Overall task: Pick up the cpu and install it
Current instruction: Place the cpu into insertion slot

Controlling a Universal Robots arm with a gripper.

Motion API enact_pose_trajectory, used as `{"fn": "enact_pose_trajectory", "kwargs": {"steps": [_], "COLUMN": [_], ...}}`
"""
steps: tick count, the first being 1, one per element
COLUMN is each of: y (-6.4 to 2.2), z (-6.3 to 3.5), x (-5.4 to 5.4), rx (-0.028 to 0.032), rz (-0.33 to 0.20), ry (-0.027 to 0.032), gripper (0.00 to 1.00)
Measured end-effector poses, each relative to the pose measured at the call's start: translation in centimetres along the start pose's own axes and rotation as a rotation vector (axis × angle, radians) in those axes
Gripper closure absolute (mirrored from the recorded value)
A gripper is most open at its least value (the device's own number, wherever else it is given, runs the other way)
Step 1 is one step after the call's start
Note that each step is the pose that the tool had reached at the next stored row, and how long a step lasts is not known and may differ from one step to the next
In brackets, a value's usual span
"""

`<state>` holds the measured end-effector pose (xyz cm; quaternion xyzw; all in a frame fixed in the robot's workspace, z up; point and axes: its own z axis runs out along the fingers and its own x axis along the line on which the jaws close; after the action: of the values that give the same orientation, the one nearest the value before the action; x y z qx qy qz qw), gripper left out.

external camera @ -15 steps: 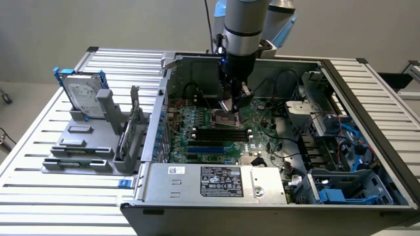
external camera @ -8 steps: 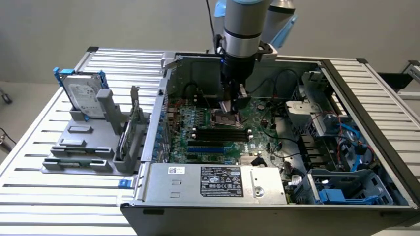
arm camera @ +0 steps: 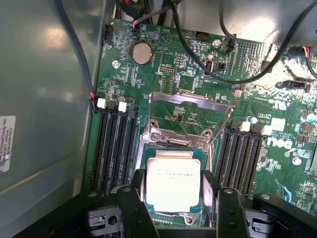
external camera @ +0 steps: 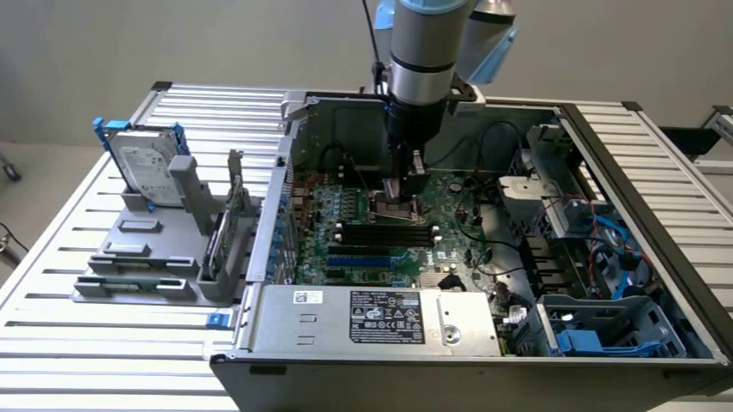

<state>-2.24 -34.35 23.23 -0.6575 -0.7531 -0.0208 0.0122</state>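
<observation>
The cpu [arm camera: 173, 184], a small square chip with a silver-grey metal top on a green base, sits between my two black fingers [arm camera: 139, 186], which press against its opposite edges. My gripper [arm camera: 175, 191] is shut on the cpu. The chip hovers level right at the dark metal-framed socket [arm camera: 146, 148] on the green motherboard. The socket's silver load plate [arm camera: 190, 106] is tilted up and open just beyond the chip. In the exterior view my gripper [external camera: 403, 190] reaches straight down into the open computer case, low over the motherboard [external camera: 378, 232].
Black memory slots [arm camera: 116, 148] flank the socket on both sides. Black cables [arm camera: 208, 59] loop over the board. The case wall [arm camera: 44, 99] stands close beside it. A power supply [external camera: 378, 313] lies at the case's front, and a hard drive [external camera: 147, 163] stands in a grey holder at the exterior view's left.
</observation>
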Motion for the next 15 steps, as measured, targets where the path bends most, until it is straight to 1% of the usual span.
{"fn": "enact_pose_trajectory", "kwargs": {"steps": [2, 9, 15], "y": [-0.02, -0.25, -0.63], "z": [0.16, 0.67, 1.08], "x": [-0.01, 0.00, 0.03], "rx": [0.0005, 0.0024, 0.0034], "rz": [0.020, 0.063, 0.090], "ry": [-0.0001, -0.0002, -0.0003], "gripper": [0.45, 0.45, 0.45]}}
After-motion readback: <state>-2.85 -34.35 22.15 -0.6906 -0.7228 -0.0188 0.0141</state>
